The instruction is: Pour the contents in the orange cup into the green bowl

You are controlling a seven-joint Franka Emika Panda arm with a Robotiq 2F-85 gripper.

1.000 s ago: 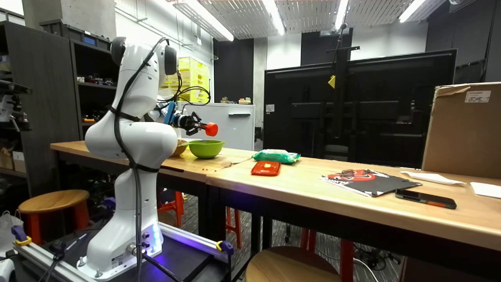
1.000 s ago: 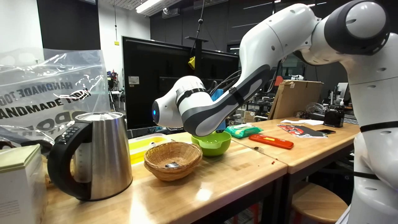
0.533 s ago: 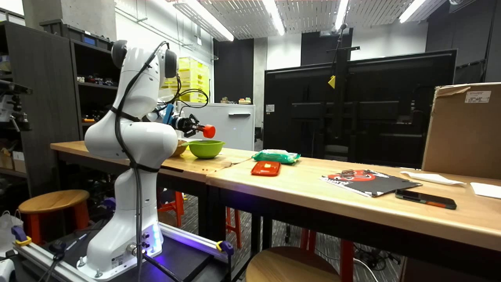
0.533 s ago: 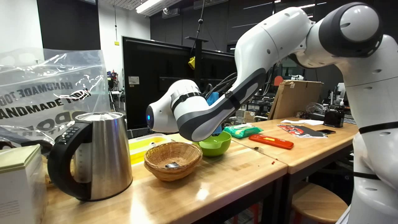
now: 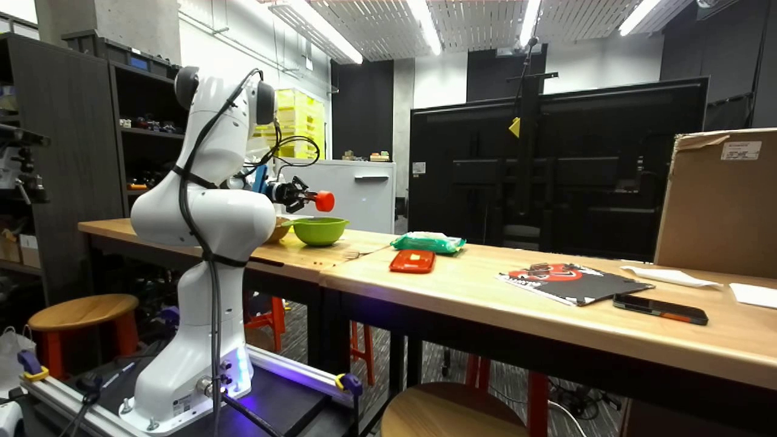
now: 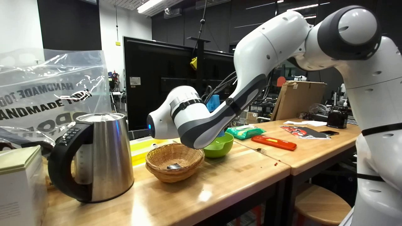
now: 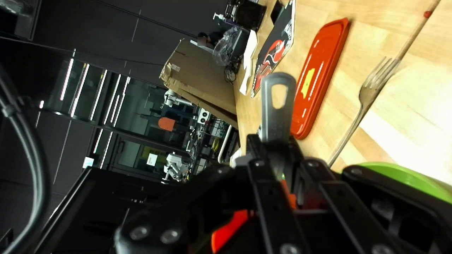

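Hanging in an exterior view above the green bowl, apart from it, is the orange cup; its tilt cannot be told. The gripper pinches the cup's grey handle, whose pierced end stands out in the wrist view. Near the bowl are the wicker basket and the fork; farther on the wooden table lie the flat red object and the green packet

Just one orange cup, one green bowl, one fork, one kettle, one phone and one red case can be counted tbh.
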